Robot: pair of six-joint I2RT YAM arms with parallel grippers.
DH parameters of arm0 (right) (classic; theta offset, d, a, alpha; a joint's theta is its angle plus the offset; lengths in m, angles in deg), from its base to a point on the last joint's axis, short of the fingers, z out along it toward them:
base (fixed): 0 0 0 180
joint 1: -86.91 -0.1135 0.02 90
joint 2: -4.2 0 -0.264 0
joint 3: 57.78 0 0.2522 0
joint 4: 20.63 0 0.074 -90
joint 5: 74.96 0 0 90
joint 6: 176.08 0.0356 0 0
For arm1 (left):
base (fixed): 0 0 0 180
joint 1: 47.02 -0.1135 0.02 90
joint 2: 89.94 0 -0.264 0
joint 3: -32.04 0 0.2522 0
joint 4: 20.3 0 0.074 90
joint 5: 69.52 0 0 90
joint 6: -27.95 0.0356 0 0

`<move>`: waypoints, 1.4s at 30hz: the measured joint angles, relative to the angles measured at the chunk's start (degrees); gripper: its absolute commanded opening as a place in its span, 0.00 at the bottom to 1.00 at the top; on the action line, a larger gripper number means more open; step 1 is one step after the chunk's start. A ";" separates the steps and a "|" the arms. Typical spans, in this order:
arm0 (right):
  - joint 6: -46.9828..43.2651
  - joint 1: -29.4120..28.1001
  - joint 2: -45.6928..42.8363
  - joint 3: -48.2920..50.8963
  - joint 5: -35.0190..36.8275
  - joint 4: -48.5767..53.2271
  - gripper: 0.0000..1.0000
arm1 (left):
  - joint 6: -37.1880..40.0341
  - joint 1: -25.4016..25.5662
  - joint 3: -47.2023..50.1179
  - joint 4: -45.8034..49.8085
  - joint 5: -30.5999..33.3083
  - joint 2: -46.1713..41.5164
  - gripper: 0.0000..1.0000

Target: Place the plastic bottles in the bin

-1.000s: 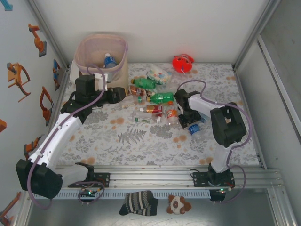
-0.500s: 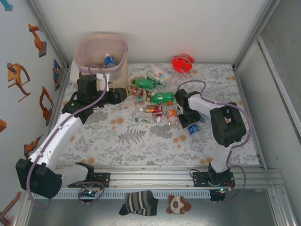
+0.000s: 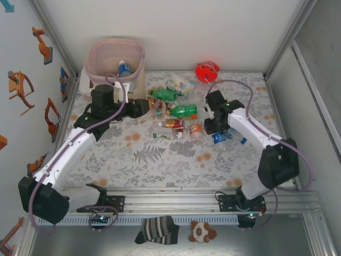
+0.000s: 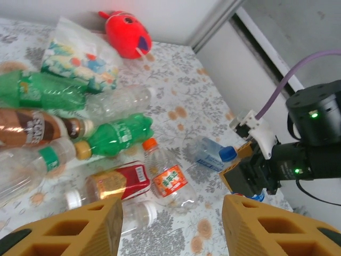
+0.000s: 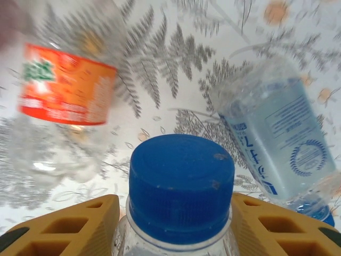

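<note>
Right gripper (image 5: 178, 226): we are logging it as clamped on a blue-capped bottle (image 5: 181, 178). In the right wrist view its yellow fingers (image 5: 69, 224) are pressing in on either side of the neck just under the cap, and the cap is pointing back at the camera. Beyond it, an orange-labelled bottle (image 5: 64, 85) is lying on the fern-patterned worktop (image 5: 160, 80) to the left. A clear bottle with blue print (image 5: 277, 144) is lying to the right. Both are lying apart from the fingers.

Left gripper (image 4: 173, 229): its jaws are standing apart with nothing between them. In the left wrist view the heap of plastic bottles is lying just ahead of it. A clear, white-capped bottle (image 4: 120, 181) is lying nearest, a green bottle (image 4: 114, 136) behind that, and a brown-labelled bottle (image 4: 32, 125) off to the left. None is touching the fingertips. A patterned packet (image 4: 80, 58) and a red round toy (image 4: 125, 34) are lying beyond the heap.

Bin (image 3: 95, 64): it is standing at the far left corner of the worktop, just behind the left gripper, well apart from the right gripper. One bottle in the bin (image 3: 123, 69) is showing a blue label. In the top view the heap is lying between the two grippers, to the right of the bin.
</note>
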 measured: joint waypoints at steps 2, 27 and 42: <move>0.00 -0.83 -2.95 -0.79 -1.77 -0.92 0.50 | 0.00 0.70 0.00 -1.77 -1.01 0.00 0.54; 6.73 -8.81 -26.03 -3.28 -32.44 -35.10 0.45 | 6.95 14.67 0.70 -19.10 -9.42 -3.78 0.83; 0.22 -15.50 -27.65 -2.54 -43.06 -45.18 0.42 | 17.73 16.61 -1.33 -16.90 -18.73 -6.78 0.93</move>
